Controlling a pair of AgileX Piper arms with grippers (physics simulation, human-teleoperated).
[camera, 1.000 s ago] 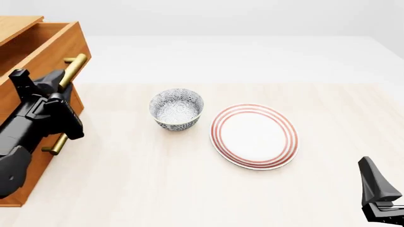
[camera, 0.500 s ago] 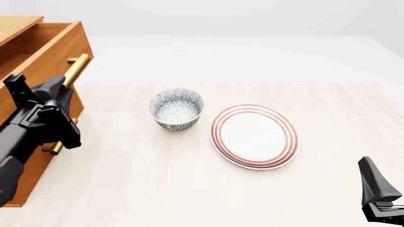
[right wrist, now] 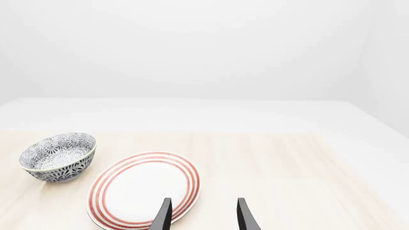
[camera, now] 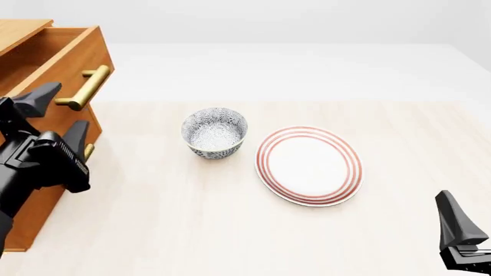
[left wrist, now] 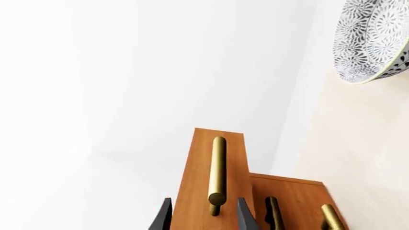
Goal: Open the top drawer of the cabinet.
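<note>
The cabinet [camera: 31,221] stands at the table's left edge. Its top drawer [camera: 71,56] is pulled out, showing plain wood inside, and its brass bar handle [camera: 84,87] is free. My left gripper [camera: 60,118] is open just in front of that handle, one finger on each side and touching nothing. In the left wrist view the drawer front [left wrist: 217,191] and handle [left wrist: 217,167] lie between the open fingertips [left wrist: 164,218]. My right gripper [camera: 460,241] rests at the near right corner, open and empty, fingertips [right wrist: 243,215] apart.
A patterned bowl [camera: 215,132] and a red-ringed plate [camera: 309,165] sit mid-table, right of the cabinet. Two lower drawer handles [left wrist: 271,215] show beneath the top one. The bowl [right wrist: 57,155] and plate [right wrist: 143,189] also lie ahead of the right gripper.
My left gripper has opened, let go of the top drawer's handle and drawn back toward the near left. The drawer stays pulled out. The right arm has not moved.
</note>
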